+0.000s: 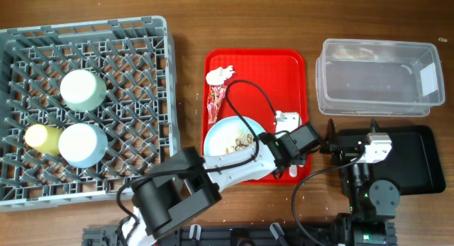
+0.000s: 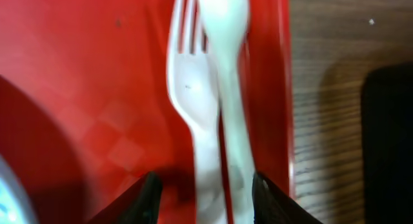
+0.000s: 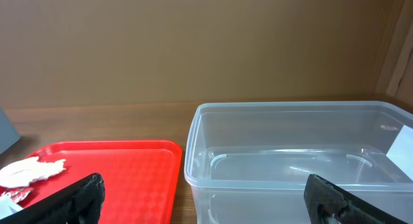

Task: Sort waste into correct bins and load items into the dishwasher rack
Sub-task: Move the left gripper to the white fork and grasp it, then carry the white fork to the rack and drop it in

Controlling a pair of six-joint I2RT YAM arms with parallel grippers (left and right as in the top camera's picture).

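Left gripper (image 2: 206, 199) hangs low over the right side of the red tray (image 1: 262, 69), jaws parted and straddling the handles of the white plastic cutlery (image 2: 213, 95). The cutlery, a fork and a spoon, lies side by side on the tray, and nothing is clamped. At the tray's front left sits the pale blue plate (image 1: 216, 140) carrying food scraps (image 1: 241, 138). Behind it lie the snack wrapper (image 1: 215, 101) and, at the back left corner, the crumpled tissue (image 1: 221, 76). Just right of the tray, the right gripper (image 1: 352, 129) hovers spread wide and empty above the black tray (image 1: 418, 168). The clear tub (image 1: 379, 76) stands right of the red tray's back half. Left of the red tray, the dishwasher rack (image 1: 142, 76) holds the mint-green bowl (image 1: 81, 88), pale blue bowl (image 1: 81, 143) and yellow cup (image 1: 42, 137).
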